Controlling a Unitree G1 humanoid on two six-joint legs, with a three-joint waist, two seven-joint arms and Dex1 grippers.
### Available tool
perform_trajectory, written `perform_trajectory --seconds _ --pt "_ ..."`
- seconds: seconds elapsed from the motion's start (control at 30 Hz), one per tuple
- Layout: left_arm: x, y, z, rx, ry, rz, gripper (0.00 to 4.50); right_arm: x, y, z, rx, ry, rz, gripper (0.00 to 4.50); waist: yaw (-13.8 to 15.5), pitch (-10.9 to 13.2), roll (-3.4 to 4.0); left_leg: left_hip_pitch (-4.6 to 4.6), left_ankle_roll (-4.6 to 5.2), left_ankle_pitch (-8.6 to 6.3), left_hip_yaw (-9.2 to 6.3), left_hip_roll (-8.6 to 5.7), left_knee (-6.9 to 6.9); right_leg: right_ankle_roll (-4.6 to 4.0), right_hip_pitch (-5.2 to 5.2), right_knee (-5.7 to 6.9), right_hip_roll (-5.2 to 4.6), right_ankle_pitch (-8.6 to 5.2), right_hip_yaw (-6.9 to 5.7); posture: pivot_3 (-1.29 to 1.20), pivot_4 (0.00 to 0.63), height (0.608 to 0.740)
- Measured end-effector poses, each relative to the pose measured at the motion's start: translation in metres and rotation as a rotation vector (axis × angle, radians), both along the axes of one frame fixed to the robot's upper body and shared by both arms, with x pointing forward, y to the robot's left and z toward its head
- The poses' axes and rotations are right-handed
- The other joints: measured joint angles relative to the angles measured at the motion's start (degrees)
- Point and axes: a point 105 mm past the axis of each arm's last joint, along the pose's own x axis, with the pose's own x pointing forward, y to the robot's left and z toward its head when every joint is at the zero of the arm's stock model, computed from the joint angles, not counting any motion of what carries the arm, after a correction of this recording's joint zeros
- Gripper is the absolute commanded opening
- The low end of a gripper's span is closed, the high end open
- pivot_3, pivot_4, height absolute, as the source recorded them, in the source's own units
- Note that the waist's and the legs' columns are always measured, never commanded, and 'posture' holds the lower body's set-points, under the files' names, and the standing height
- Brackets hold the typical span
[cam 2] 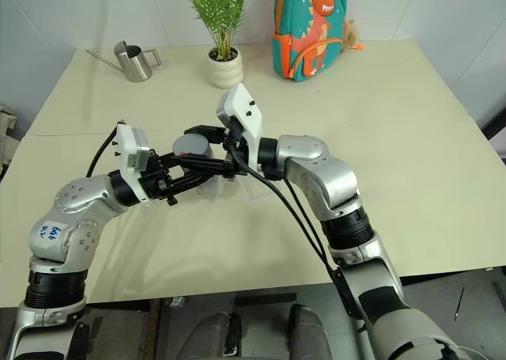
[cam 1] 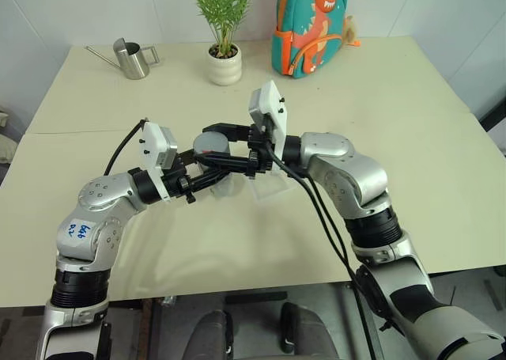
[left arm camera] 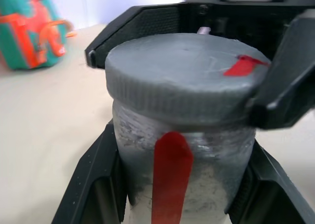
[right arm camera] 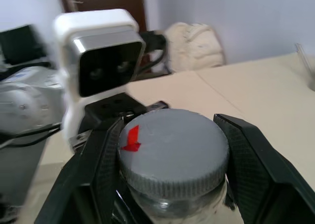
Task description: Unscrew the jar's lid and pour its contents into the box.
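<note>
The jar [left arm camera: 206, 179], clear with a red stripe down its side, is held up above the table with my left gripper [left arm camera: 181, 150] shut on its body. The grey lid [left arm camera: 182, 71], marked with a bit of red, sits on the jar. My right gripper [right arm camera: 168, 121] comes in from the right and is shut on the lid's rim, one finger on each side. Through the jar's cloudy wall the contents cannot be made out. The clear box [cam 1: 269, 188] lies on the table just below and to the right of the jar, partly hidden by my right wrist.
At the back of the beige table [cam 1: 411, 123] stand a steel watering can [cam 1: 134, 59], a white plant pot [cam 1: 224, 66] and a teal dinosaur backpack [cam 1: 310, 28]. The table's front edge runs close below my arms.
</note>
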Motion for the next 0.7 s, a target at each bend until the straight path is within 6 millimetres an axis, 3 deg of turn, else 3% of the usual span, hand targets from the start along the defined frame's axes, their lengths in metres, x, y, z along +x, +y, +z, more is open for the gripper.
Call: perform_trajectory --seconds 0.23,0.47,0.5,0.63,0.7 --pt "-0.029 -0.009 0.014 0.103 -0.074 -0.291 2.22 -0.030 -0.013 0.017 -0.128 -0.130 0.325 2.73 -0.1 0.0 0.00 -0.08 0.02 -0.01 0.09 0.01 0.12 -0.02 -0.03 0.03 0.11 0.01 -0.03 0.00 0.150 0.740" --pt "-0.031 -0.011 0.017 0.091 -0.080 -0.317 2.22 -0.029 -0.015 0.023 -0.146 -0.139 0.396 2.73 -0.1 0.0 0.00 -0.13 0.01 -0.01 0.09 0.03 0.13 -0.04 -0.04 0.01 0.13 0.02 -0.03 0.00 0.150 0.740" --pt "-0.030 -0.012 0.016 0.082 -0.077 -0.315 2.22 -0.028 -0.015 0.023 -0.146 -0.136 0.397 3.18 -0.1 0.0 0.00 -0.13 0.01 -0.01 0.10 0.03 0.13 -0.04 -0.04 0.00 0.13 0.02 -0.03 0.00 0.150 0.740" --pt "-0.027 -0.008 0.010 0.058 -0.047 -0.267 2.22 -0.026 -0.017 0.023 -0.139 -0.111 0.390 4.28 0.0 0.0 0.00 -0.19 0.01 -0.01 0.09 0.04 0.16 -0.04 -0.05 -0.01 0.13 0.02 -0.09 0.00 0.150 0.740" --pt "-0.025 -0.006 0.011 0.050 -0.052 -0.245 2.22 -0.025 -0.018 0.024 -0.132 -0.107 0.377 4.48 -0.1 0.0 0.00 -0.20 0.01 -0.01 0.09 0.04 0.19 -0.04 -0.05 0.01 0.13 0.02 -0.10 0.00 0.150 0.740"
